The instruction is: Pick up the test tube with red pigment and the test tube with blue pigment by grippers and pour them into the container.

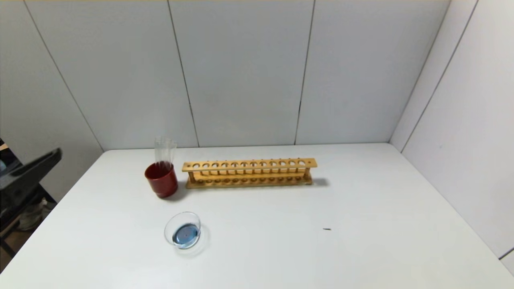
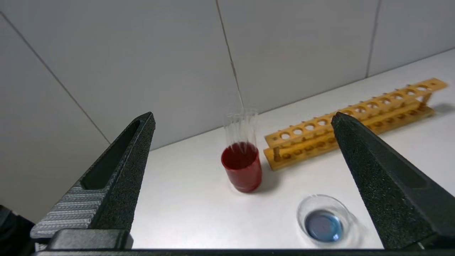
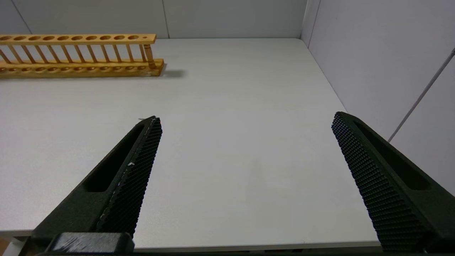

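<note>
White table (image 1: 361,208): container (image 1: 182,230) of blue liquid well ahead of left claw (image 2: 243,117), spread wide; right claw (image 3: 245,119) wide.

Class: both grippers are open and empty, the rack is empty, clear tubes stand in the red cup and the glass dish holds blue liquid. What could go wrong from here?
1. The tubes stand loosely bunched in the red cup; gripping one may tip the cup or jostle the others.
2. The dish sits close to the cup, so a reaching left gripper could knock it and spill the blue liquid.
3. No red or blue column shows in the tubes; choosing the right one is uncertain.
</note>
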Motion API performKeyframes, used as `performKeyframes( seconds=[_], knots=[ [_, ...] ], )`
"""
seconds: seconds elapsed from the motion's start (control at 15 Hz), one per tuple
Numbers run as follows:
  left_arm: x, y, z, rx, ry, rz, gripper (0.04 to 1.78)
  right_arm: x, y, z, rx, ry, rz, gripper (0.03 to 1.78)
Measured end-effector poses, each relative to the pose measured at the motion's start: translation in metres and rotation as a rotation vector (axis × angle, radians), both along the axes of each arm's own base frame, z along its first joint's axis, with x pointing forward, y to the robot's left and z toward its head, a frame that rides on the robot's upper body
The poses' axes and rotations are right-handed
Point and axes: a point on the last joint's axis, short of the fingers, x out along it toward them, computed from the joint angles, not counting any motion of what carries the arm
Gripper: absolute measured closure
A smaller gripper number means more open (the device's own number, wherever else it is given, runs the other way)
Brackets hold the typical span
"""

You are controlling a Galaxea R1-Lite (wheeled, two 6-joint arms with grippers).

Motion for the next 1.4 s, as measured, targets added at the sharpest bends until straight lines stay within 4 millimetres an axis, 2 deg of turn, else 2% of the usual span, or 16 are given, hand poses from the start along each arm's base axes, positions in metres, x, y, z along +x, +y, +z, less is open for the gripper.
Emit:
performKeyframes(
  seconds=[0.07, 0.2, 0.4, 0.53, 0.8, 1.13, 1.27, 1.4],
  knots=[
    [-0.024, -0.004, -0.006, 0.004, -0.027, -0.006, 0.07, 0.0, 0.0, 0.0, 0.0, 0.0, 0.0, 0.06],
    [-0.059, -0.011, -0.018, 0.007, -0.048, -0.044, 0.07, 0.0, 0.0, 0.0, 0.0, 0.0, 0.0, 0.06],
    [-0.084, -0.014, -0.024, 0.009, -0.082, -0.125, 0.07, 0.0, 0.0, 0.0, 0.0, 0.0, 0.0, 0.06],
    [-0.092, -0.014, -0.037, 0.007, -0.097, -0.143, 0.07, 0.0, 0.0, 0.0, 0.0, 0.0, 0.0, 0.06],
    [-0.102, -0.012, -0.079, -0.02, -0.091, -0.131, 0.07, 0.0, 0.0, 0.0, 0.0, 0.0, 0.0, 0.06],
    [-0.099, -0.009, -0.146, -0.061, 0.016, 0.02, 0.07, 0.0, 0.0, 0.0, 0.0, 0.0, 0.0, 0.06],
    [-0.098, -0.006, -0.163, -0.068, 0.118, 0.129, 0.07, 0.0, 0.0, 0.0, 0.0, 0.0, 0.0, 0.06],
    [-0.099, -0.006, -0.169, -0.075, 0.154, 0.164, 0.07, 0.0, 0.0, 0.0, 0.0, 0.0, 0.0, 0.06]
  ],
)
